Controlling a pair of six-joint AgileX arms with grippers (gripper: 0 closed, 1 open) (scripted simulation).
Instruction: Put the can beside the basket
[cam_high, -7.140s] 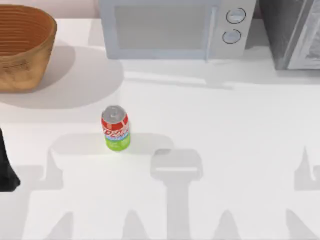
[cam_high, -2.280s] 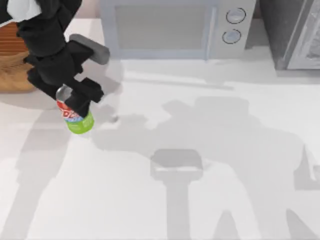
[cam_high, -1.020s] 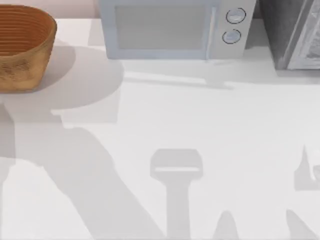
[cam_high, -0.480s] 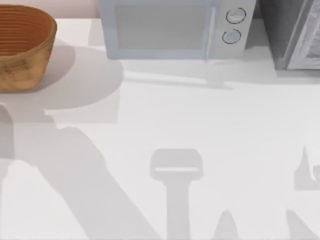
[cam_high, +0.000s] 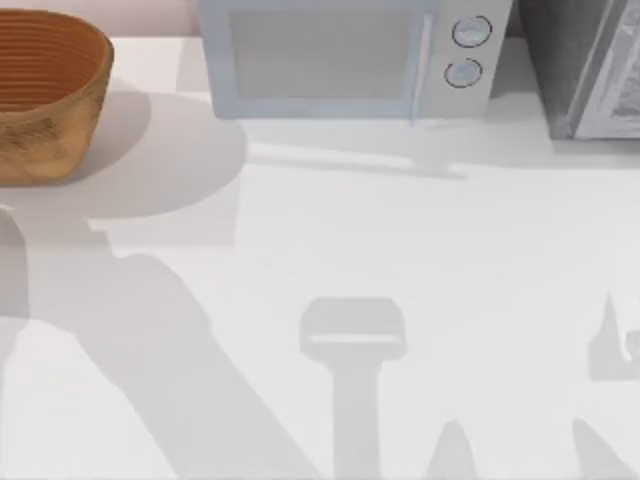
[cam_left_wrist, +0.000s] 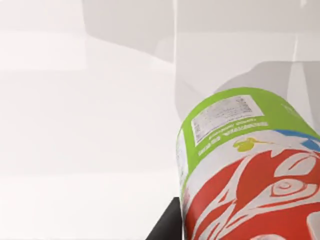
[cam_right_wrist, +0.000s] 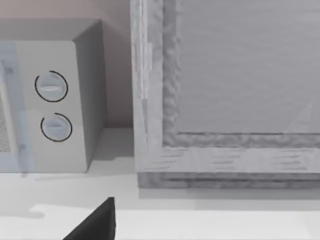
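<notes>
The can (cam_left_wrist: 245, 170) fills the left wrist view close up, green end away from the camera above bare white worktop (cam_left_wrist: 75, 125); a dark edge of the left hand shows beside it, so it looks carried, though I cannot tell how the fingers sit. The basket (cam_high: 45, 95) stands at the worktop's far left corner with no can beside it, so the setting-down seems left to do. The can's white lettering and small label panel are unreadable; a microwave (cam_high: 340, 55) stands behind.

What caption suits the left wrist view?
Red-and-green can close before the left wrist camera, above the white table.
</notes>
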